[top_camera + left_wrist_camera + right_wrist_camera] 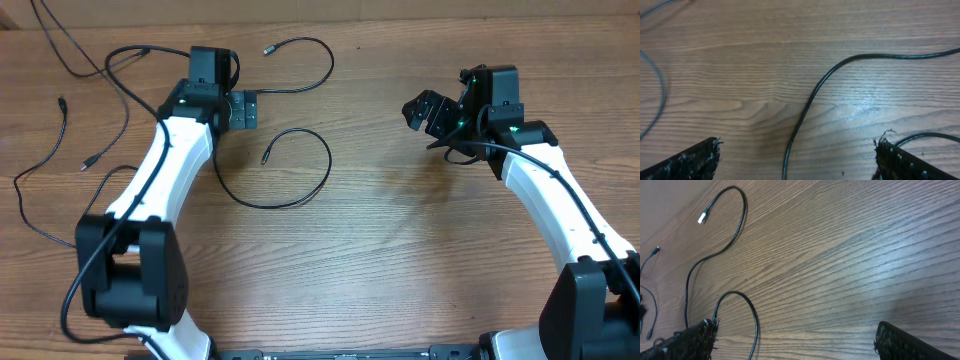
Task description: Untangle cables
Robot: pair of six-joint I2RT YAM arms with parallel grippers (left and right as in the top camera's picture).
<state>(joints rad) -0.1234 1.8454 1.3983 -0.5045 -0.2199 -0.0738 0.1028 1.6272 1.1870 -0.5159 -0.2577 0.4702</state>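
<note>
Thin black cables [329,165] laid on brown wooden surface [400,250]; one seen under spread left pincer [243,108], ungripped. Right pincer [425,110] spread, empty, cables well apart.

Thin black cables [300,170] spread, looped.

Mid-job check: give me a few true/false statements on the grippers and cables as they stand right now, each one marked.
1. The left gripper and the right gripper both stand open. True.
2. The left gripper grips a cable. False: a cable lies on the table under its open jaws, ungripped.
3. A metal plug end shows in the right wrist view. True.
4. Everything is piled beside the right arm. False: the cables lie spread over the centre and left.
</note>
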